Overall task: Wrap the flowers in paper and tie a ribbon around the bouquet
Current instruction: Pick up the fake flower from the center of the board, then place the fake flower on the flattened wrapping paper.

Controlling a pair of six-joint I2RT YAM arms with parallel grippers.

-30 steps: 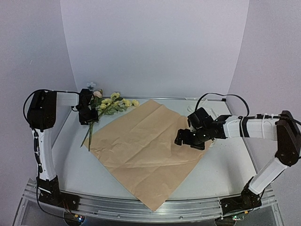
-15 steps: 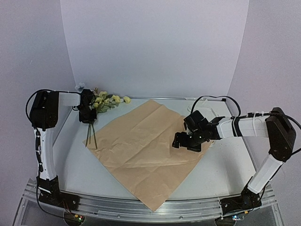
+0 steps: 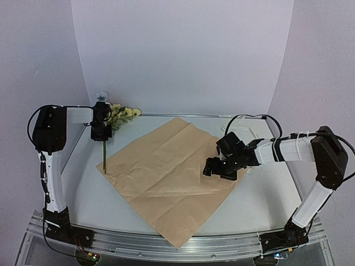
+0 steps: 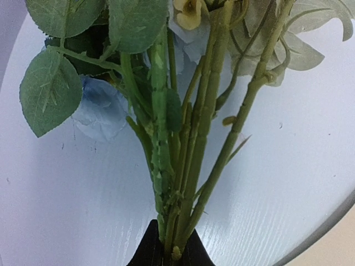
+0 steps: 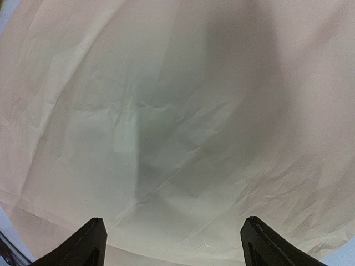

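— Status of the paper (image 3: 166, 177)?
— Flat on the tabletop (image 3: 260, 194). Its right corner is hidden under the right gripper (image 3: 213, 168), which is released.
— And the flowers (image 3: 119, 115)?
— Far left, stems pointing nearward, clenched by the left gripper (image 3: 101, 133). The wrist view crops the blooms.

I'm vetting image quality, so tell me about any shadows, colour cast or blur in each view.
Top view: even light, sharp, paper reads tan. Left wrist view: flowers crowd the lens, stems crisp, top blooms cut off. Right wrist view: paper washed pale pink, a dark shadow down the middle, right tool in silhouette.
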